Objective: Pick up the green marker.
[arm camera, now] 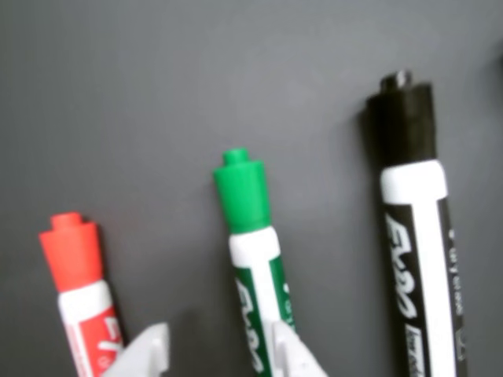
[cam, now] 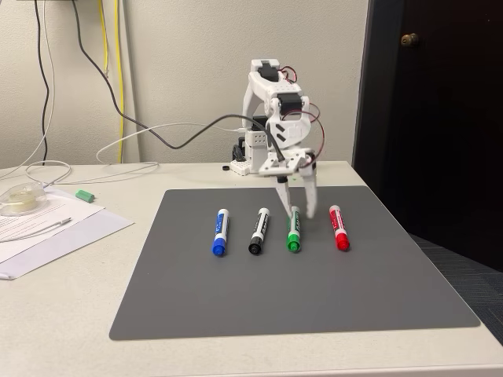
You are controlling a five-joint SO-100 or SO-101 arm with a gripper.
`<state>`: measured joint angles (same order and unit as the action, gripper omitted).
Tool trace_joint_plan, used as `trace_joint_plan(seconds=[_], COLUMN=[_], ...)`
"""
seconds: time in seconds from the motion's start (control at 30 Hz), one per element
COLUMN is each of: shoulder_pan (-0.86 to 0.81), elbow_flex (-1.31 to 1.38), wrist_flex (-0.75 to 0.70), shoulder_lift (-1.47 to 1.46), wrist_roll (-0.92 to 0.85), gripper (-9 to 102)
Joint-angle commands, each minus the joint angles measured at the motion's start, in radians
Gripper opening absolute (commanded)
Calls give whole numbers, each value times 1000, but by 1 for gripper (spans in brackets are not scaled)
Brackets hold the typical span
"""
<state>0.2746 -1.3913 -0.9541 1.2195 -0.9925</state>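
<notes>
Four short, round markers lay in a row on a flat, smooth gray mat (cam: 314,290) in the middle of the fixed view: a blue marker (cam: 221,232), a black marker (cam: 258,231), the green marker (cam: 294,231) and a red marker (cam: 339,227). Each had a white plastic body and a colored cap. The white plastic gripper (cam: 297,206) pointed down over the far end of the green marker, with its fingers spread apart and holding nothing. In the wrist view, the green marker (arm camera: 253,259) lay in the lower middle, and two white fingertips (arm camera: 145,355) poked up at the bottom edge, one on each side of it.
</notes>
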Motion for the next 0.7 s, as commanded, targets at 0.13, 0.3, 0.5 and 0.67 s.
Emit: trace_joint_plan(seconds=[0.13, 0.3, 0.5, 0.67], shoulder_pan=[-11, -26, -18, -2], elbow_flex=[37, 37, 31, 26], wrist_flex=[17, 23, 11, 15], shoulder_lift=[-20, -35, -71, -87], wrist_roll=[-31, -55, -81, -77], gripper=[25, 26, 26, 25])
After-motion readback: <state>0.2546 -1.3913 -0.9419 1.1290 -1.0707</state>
